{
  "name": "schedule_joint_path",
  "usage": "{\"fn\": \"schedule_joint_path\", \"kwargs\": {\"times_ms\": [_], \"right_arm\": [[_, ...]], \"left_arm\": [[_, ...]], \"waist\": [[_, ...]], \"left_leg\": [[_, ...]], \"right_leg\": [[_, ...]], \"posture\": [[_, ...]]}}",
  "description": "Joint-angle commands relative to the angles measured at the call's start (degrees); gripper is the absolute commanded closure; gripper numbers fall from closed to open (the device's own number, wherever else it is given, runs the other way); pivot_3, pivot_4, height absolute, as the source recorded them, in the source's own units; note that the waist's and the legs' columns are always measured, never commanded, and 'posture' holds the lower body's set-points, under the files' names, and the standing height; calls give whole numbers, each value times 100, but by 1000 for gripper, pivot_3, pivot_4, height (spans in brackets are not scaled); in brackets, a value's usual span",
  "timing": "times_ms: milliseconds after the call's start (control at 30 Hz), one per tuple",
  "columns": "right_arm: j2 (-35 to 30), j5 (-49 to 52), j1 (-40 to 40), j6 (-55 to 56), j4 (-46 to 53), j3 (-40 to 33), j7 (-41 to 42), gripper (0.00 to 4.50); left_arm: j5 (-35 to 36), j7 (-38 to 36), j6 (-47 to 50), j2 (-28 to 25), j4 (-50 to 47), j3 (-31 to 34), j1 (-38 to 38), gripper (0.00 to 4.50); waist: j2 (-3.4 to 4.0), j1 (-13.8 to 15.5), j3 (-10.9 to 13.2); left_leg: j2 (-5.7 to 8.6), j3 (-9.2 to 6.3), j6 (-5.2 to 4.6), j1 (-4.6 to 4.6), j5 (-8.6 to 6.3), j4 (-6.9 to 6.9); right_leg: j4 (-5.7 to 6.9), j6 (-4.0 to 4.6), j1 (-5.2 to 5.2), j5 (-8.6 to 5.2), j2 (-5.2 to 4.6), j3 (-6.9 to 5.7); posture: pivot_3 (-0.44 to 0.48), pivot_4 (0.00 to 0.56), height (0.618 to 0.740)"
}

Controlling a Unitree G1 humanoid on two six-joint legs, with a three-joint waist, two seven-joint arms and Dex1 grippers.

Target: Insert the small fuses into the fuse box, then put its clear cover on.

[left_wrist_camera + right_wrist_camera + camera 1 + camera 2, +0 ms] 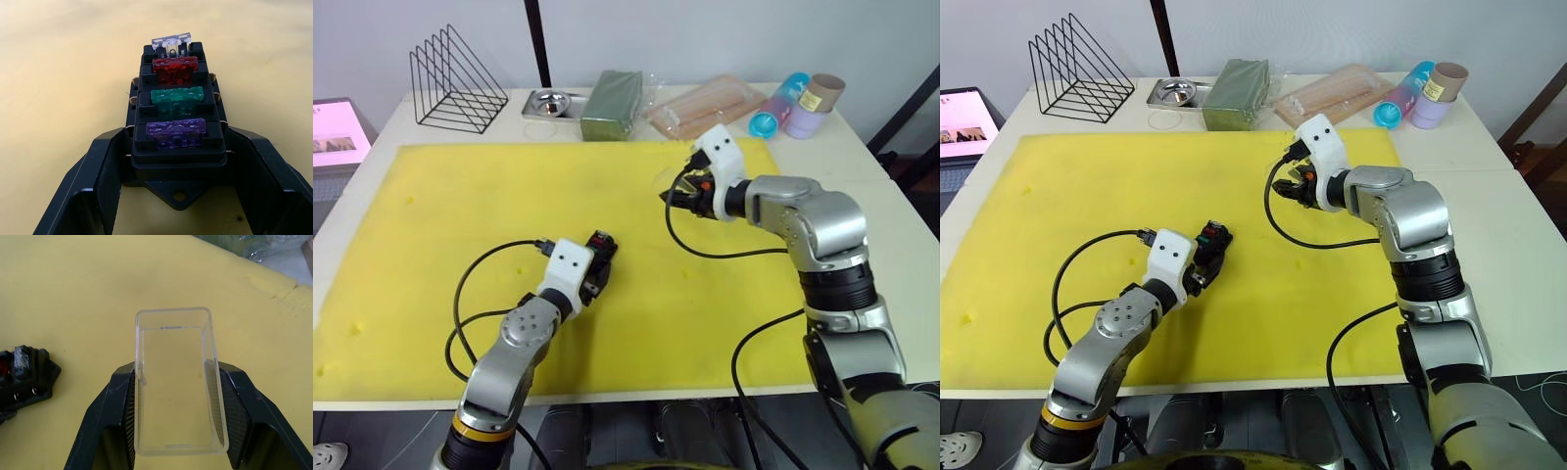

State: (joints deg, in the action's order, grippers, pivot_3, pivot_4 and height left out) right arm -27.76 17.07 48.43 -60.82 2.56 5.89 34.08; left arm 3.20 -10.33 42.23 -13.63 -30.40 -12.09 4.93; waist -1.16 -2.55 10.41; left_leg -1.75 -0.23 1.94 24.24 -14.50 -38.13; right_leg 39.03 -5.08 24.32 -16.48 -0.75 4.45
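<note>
White bench (901,235) overlaid by yellow foam mat (460,196). Along the far edge: wire rack (456,80), metal dish (551,102), green block (612,104), bagged sticks (703,106), cups (798,103). Near the mat's middle, toward the near edge: fuse box (176,115), black, clamped at its sides between the jaws of the left gripper (177,171). Seated in its slots in a row: purple fuse (176,131), green fuse (176,96), red fuse (174,65), clear fuse (171,42). Toward the mat's far right corner: right gripper (176,406), jaws closed against both long sides of the clear cover (175,382), held above the mat, well apart from the box.
</note>
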Motion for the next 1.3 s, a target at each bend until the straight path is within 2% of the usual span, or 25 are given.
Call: {"fn": "schedule_joint_path", "kwargs": {"times_ms": [33,100,167,233,300,400,500,633,733,867,1100,1300], "right_arm": [[-62,43,37,72,360,-95,-14,2677],[-121,91,8,19,494,-88,48,2677],[-263,270,-41,-150,785,-63,270,2677],[-504,495,-93,-340,1199,18,563,2677],[-640,629,-113,-475,1422,53,680,2677],[-807,1113,-206,-892,1922,65,1008,2677],[-1005,1552,-255,-1225,2477,230,1314,2677],[-910,1864,-89,-1539,2907,654,1327,2677],[-812,1918,-36,-1712,3023,969,1209,2677],[-761,1775,-46,-1628,3005,1362,1024,2677],[-715,1349,3,-1295,2694,1908,746,2677],[-767,1204,39,-1183,2574,1960,736,2677]], "left_arm": [[104,-248,-40,-181,17,234,22,1692],[420,-661,-72,-288,96,354,128,1692],[608,-1263,-379,-639,300,395,344,1692],[946,-2247,-912,-1076,690,437,643,1692],[1112,-2863,-1364,-1358,993,417,818,1692],[1222,-4074,-2071,-1735,1617,126,1182,1692],[1216,-5334,-2920,-1961,2317,-273,1577,1692],[1033,-6308,-3787,-1899,3404,-593,2211,1692],[847,-6516,-4440,-1711,4229,-638,2624,1692],[795,-6674,-4845,-1611,4736,-597,2790,1692],[755,-6753,-5149,-1560,4903,-598,2777,1692],[718,-6682,-5146,-1540,4917,-589,2775,1692]], "waist": [[0,0,0],[0,3,0],[0,6,0],[1,22,1],[1,17,1],[0,31,1],[3,30,3],[2,15,3],[2,33,3],[2,20,3],[3,12,2],[2,12,2]], "left_leg": [[0,0,0,0,0,0],[0,-1,0,0,0,0],[0,0,0,0,0,0],[1,-1,0,2,0,0],[1,-1,0,3,0,0],[1,1,0,4,0,0],[1,1,0,8,0,1],[-1,-1,0,9,0,1],[1,1,-1,11,0,-3],[0,-1,-1,15,0,-3],[-2,-6,-1,13,0,-4],[-2,-10,-1,13,0,-4]], "right_leg": [[0,0,0,0,0,0],[0,0,0,0,0,0],[0,1,0,0,1,-1],[-1,1,1,0,1,-4],[-4,1,1,-1,1,-7],[-7,1,0,-1,-3,-5],[-12,2,0,-1,-1,-11],[-13,2,1,-1,1,-11],[-11,2,0,-1,8,-21],[-13,2,2,-2,5,-18],[-10,2,2,-1,6,-18],[-9,2,2,-1,6,-18]], "posture": [[0,150,740],[0,150,740],[0,150,740],[0,150,740],[0,150,740],[0,150,740],[0,150,740],[0,150,740],[0,150,740],[0,150,740],[0,150,740],[0,150,740]]}}
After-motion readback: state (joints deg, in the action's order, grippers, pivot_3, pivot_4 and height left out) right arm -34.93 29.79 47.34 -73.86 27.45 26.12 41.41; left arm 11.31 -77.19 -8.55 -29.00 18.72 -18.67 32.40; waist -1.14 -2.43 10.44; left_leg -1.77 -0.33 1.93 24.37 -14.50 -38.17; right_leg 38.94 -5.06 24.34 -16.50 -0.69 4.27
